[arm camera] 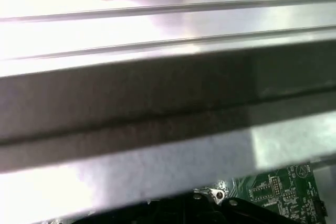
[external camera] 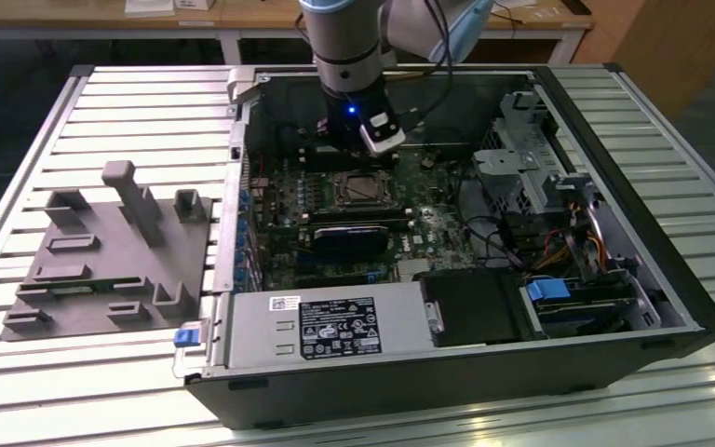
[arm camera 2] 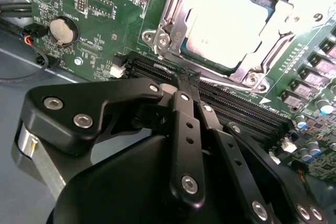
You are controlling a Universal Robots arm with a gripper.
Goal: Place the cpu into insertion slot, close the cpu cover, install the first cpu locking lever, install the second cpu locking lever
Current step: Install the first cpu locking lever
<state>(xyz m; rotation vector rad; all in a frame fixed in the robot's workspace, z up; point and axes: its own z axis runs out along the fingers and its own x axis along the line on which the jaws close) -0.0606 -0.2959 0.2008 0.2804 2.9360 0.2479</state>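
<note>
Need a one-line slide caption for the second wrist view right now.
Black gripper poised over the memory slots, beside the cpu seated in its socket under the cpu cover.

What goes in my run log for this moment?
cpu: seated in insertion slot | cpu cover: closed | gripper: shut, empty, beside socket

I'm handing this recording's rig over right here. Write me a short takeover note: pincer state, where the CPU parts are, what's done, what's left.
Pincer: fingers closed together, holding nothing, poised over the long black memory slots just beside the socket.
The cpu sits in the insertion slot on the green motherboard.
The cpu cover lies down over the chip, its frame around the metal top.
Done: chip placed, cover closed.
Left: the locking levers; I cannot tell from these views whether either is latched, so check both before moving on.
The grey fixture tray is on the exterior view's left, outside the case.
</note>
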